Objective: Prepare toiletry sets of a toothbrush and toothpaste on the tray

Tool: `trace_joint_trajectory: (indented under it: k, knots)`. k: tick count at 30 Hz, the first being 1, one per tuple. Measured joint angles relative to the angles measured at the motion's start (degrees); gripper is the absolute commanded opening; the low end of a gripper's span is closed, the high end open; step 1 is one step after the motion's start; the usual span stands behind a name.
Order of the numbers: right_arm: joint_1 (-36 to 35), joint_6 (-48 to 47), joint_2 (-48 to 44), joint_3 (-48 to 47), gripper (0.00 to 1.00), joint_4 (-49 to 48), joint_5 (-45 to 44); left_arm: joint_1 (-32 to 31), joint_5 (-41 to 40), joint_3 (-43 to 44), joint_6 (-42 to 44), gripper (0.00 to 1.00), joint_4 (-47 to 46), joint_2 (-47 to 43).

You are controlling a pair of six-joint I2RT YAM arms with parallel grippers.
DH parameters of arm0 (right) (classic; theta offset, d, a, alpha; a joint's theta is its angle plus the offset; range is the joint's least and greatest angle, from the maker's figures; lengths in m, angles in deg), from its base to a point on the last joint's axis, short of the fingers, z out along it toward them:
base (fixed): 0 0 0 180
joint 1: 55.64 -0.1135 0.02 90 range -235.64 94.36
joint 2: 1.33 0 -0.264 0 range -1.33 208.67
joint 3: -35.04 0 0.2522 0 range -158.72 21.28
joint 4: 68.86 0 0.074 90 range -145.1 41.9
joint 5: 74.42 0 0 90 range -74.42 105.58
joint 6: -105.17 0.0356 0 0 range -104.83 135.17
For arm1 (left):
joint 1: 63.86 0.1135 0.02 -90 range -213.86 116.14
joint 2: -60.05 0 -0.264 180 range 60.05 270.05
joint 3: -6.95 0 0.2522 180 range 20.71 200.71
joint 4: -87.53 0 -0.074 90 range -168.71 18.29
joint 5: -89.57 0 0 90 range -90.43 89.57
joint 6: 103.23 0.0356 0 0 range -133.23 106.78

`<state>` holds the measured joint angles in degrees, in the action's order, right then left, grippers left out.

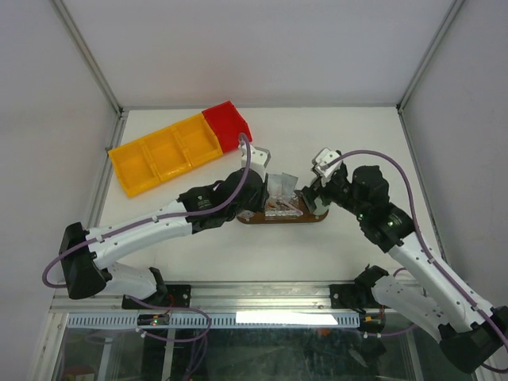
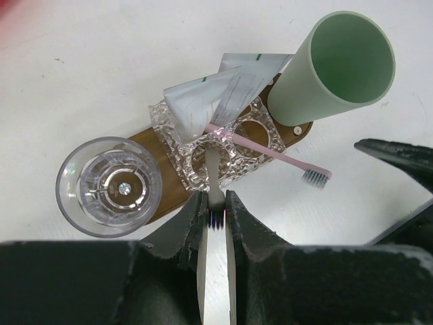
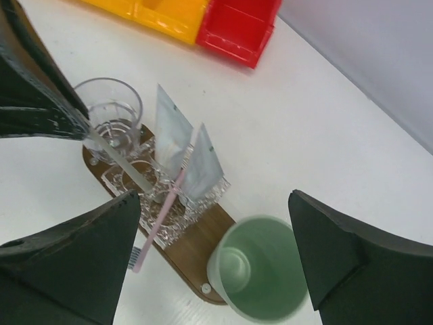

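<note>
The dark brown tray (image 2: 152, 145) carries a clear faceted holder (image 2: 233, 159) with two pale toothpaste tubes (image 2: 196, 101) and a pink toothbrush (image 2: 270, 156) leaning out of it. My left gripper (image 2: 216, 200) is shut on the bristle end of a white toothbrush (image 2: 212, 166), whose handle reaches into the holder. My right gripper (image 3: 213, 195) is open, its fingers (image 3: 74, 250) wide apart above the mint-green cup (image 3: 264, 267) on the tray's end (image 3: 196, 247). In the top view both grippers, left (image 1: 270, 189) and right (image 1: 312, 194), meet over the tray (image 1: 278, 219).
A clear glass (image 2: 109, 184) stands on the tray's other end. The yellow bin (image 1: 163, 155) and red bin (image 1: 228, 125) lie at the back left. Grey walls enclose the white table.
</note>
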<state>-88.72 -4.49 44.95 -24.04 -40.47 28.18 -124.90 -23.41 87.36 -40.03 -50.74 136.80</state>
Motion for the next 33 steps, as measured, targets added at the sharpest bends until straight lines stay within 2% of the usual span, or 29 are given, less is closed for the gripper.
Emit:
trace_joint_trajectory:
  k: [7, 16, 28, 33]
  knots:
    - [0.00, 0.63, -5.16, 0.00, 0.96, 2.64, -6.05, -1.05, -3.48, -1.03, -0.24, 0.00, -1.88, -0.52]
    - [0.00, 0.74, -8.44, 0.00, 0.96, 2.62, -8.09, -2.80, -7.19, -3.34, -0.48, 0.07, -4.66, -0.55]
    - [0.00, 0.74, -9.60, 0.28, 0.97, 2.62, -8.79, -4.26, -9.79, -4.79, -0.66, 0.09, -6.73, -0.02]
    - [0.00, 0.72, -10.08, 0.72, 0.97, 2.43, -8.87, -4.66, -10.56, -4.79, -0.66, 0.15, -7.04, 0.20]
